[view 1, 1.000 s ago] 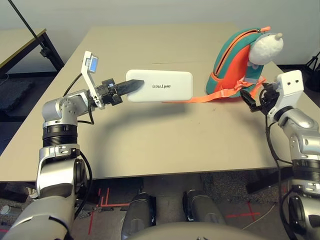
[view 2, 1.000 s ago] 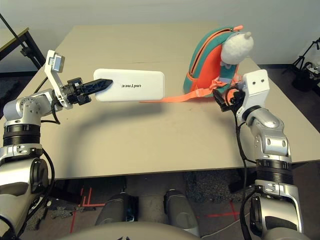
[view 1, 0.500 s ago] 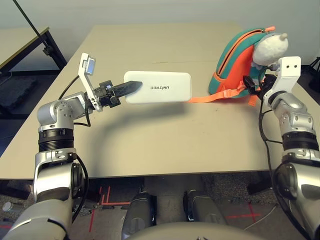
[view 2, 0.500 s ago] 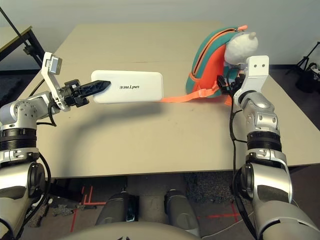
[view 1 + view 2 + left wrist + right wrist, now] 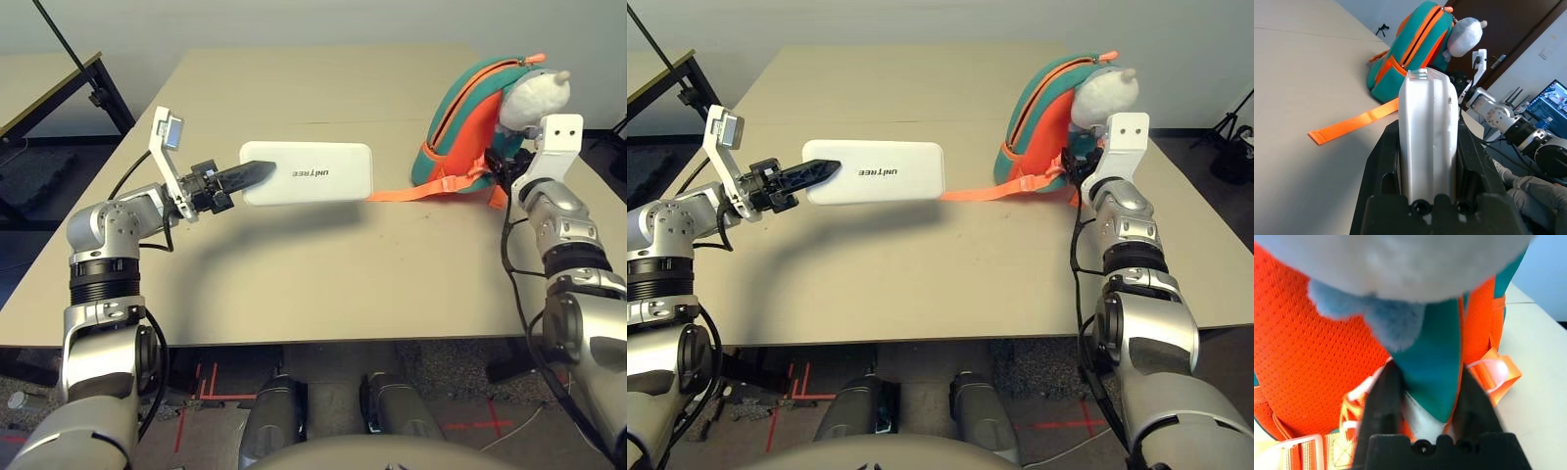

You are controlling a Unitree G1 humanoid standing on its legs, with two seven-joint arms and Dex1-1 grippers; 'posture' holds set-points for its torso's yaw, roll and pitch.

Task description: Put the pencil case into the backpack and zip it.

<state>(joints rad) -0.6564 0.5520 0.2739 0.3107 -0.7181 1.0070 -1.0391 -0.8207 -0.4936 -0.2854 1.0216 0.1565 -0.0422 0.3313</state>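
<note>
Surface [image 5: 323, 264] carries the backpack [image 5: 460, 127], upright at the far right, zip seemingly open — nothing packed yet. Pencil case [image 5: 309, 173] is held above the surface, left claw [image 5: 257, 174] clamped on its end. Right claw [image 5: 1422, 396] is closing on a teal flap of the backpack. Insertion and zipping remain.

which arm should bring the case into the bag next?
Left. The left gripper holds the flat white pencil case above the table, while the right gripper is closing on the teal and orange backpack.
</note>
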